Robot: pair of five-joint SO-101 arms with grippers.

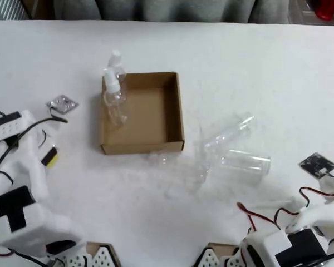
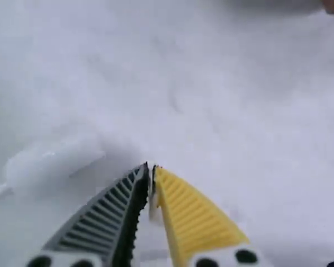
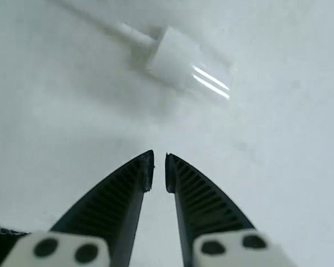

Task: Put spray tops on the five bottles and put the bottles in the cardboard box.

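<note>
The cardboard box (image 1: 172, 111) sits mid-table. Two clear bottles with white spray tops lie in it against its left wall. Clear bottles without tops lie right of the box: one tilted (image 1: 229, 133), one flat (image 1: 246, 162), and another faint one (image 1: 181, 169) by the box's front corner. A spray top (image 3: 181, 67) with a clear cap and thin tube lies on the table ahead of my right gripper (image 3: 158, 164), which is slightly open and holds nothing. My left gripper (image 2: 151, 171), grey and yellow, is shut and holds nothing above the table; a blurred white piece (image 2: 50, 161) lies beside it.
The left arm's small grey camera board is left of the box and the right arm's black one (image 1: 317, 164) at the far right. The left arm's body (image 1: 16, 183) fills the lower left, the right arm's body (image 1: 289, 245) the lower right. White table (image 1: 239, 61) stretches behind the box.
</note>
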